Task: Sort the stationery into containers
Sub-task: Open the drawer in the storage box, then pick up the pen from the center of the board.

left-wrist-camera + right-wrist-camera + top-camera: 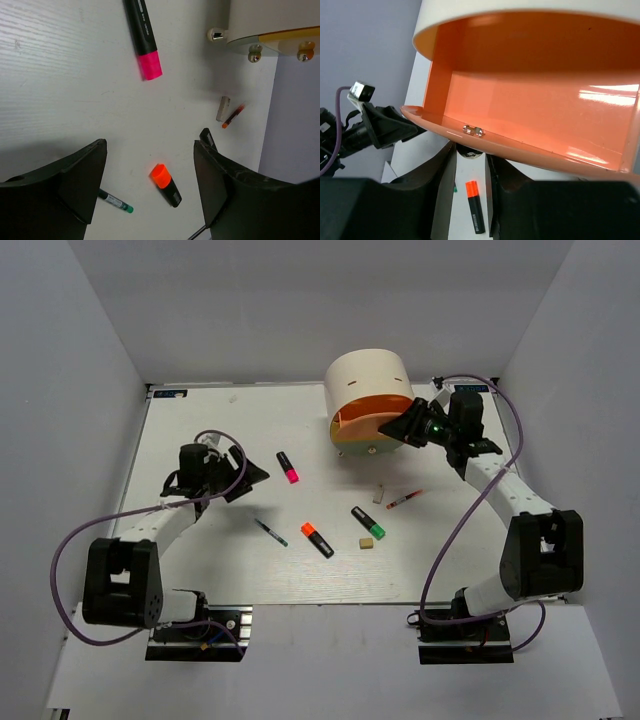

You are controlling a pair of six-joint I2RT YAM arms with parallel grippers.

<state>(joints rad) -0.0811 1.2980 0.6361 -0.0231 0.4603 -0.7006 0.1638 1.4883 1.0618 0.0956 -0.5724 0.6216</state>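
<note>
The cream drum organiser (pixel 368 380) stands at the back, just right of centre. Its orange top drawer (pixel 362 422) is pulled open and looks empty inside (pixel 535 100). My right gripper (pixel 408 428) is shut on the drawer's small knob (pixel 470 151), with a finger on each side. My left gripper (pixel 250 478) is open and empty above the table, left of the pink highlighter (pixel 288 467). Loose on the table are an orange highlighter (pixel 316 539), a green highlighter (pixel 368 523), a green-tipped pen (pixel 270 531), a red-tipped pen (pixel 404 499) and two erasers (pixel 379 494) (pixel 367 542).
White walls close in the table on three sides. In the left wrist view the pink highlighter (pixel 144 40) lies ahead, and the orange highlighter (pixel 166 184) lies below the open fingers. The organiser's small feet (pixel 255 56) show at the top right.
</note>
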